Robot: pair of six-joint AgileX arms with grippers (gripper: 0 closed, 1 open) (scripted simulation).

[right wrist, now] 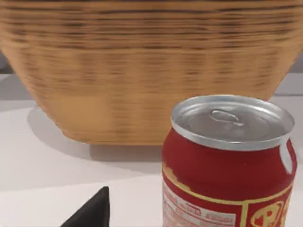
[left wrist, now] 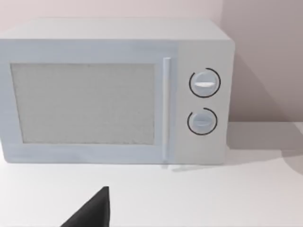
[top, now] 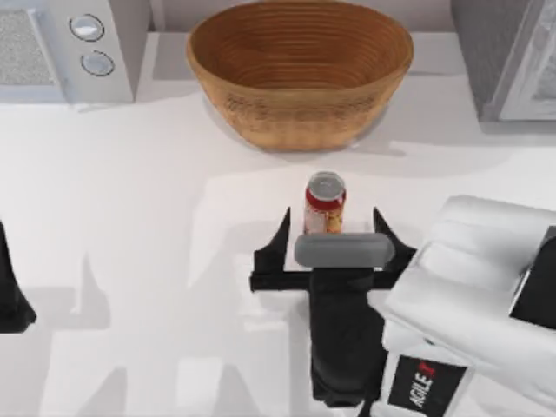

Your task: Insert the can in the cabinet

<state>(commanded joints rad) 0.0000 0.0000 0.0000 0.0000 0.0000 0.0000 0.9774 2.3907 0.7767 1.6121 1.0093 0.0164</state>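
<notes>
The can [top: 326, 205] is a small red cylinder with a silver top and stands upright on the white table in front of the basket. My right gripper [top: 333, 229] is open, one black finger on each side of the can and neither touching it. The right wrist view shows the can [right wrist: 227, 165] close up, with one fingertip [right wrist: 92, 213] apart from it. The cabinet [top: 508, 52], grey with a paler door panel, stands at the back right corner. My left gripper [top: 10, 295] is parked at the table's left edge.
A large wicker basket [top: 300, 69] sits at the back centre, just behind the can. A white microwave [top: 65, 43] with two round knobs stands at the back left, and the left wrist view faces the microwave [left wrist: 113, 90]. White table [top: 148, 261] lies between the arms.
</notes>
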